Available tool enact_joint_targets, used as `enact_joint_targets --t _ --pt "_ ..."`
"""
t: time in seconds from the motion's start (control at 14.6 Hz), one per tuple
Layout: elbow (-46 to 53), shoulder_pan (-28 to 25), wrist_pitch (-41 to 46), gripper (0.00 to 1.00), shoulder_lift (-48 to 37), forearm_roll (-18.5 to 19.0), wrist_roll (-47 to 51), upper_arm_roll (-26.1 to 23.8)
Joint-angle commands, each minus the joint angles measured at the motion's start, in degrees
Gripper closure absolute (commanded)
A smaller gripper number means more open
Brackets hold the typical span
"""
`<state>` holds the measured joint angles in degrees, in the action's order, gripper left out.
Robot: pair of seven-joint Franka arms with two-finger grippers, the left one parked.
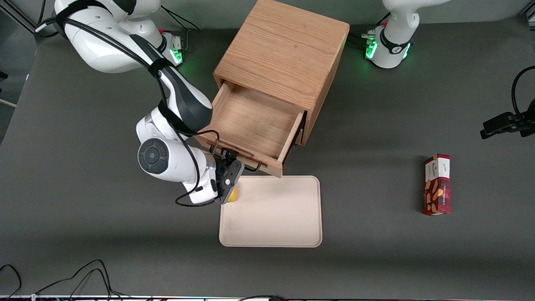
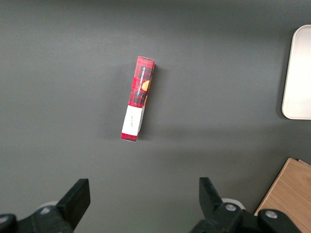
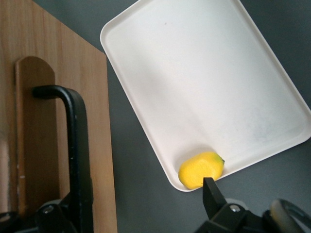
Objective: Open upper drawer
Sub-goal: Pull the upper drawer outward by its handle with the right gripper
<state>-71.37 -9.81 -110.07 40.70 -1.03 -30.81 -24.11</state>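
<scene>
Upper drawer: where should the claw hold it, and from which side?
By the thin black handle on the upper drawer front, coming from in front of the cabinet. The bar stands off the wood, leaving finger room. The claw is at that handle now.

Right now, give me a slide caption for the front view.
Gripper at the black handle of the pulled-out upper drawer, just above a cream tray.

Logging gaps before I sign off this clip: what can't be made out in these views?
- Claw: at the upper drawer handle; its fingertips show in the right wrist view, but the front view doesn't show its grip.
- Yellow fruit on the tray: largely covered by the claw in the front view.
- Lower drawer: hidden under the pulled-out upper drawer.
- Snack box: print too small to read.
</scene>
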Motion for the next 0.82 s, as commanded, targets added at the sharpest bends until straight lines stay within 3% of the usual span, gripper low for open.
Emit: enact_joint_targets --t 0.0,0.75 --pt "2.81 -0.39 0.73 0.0 1.31 1.38 -1.27 1.16" --pt "5.1 -0.3 0.82 0.0 1.31 1.38 -1.97 4.15"
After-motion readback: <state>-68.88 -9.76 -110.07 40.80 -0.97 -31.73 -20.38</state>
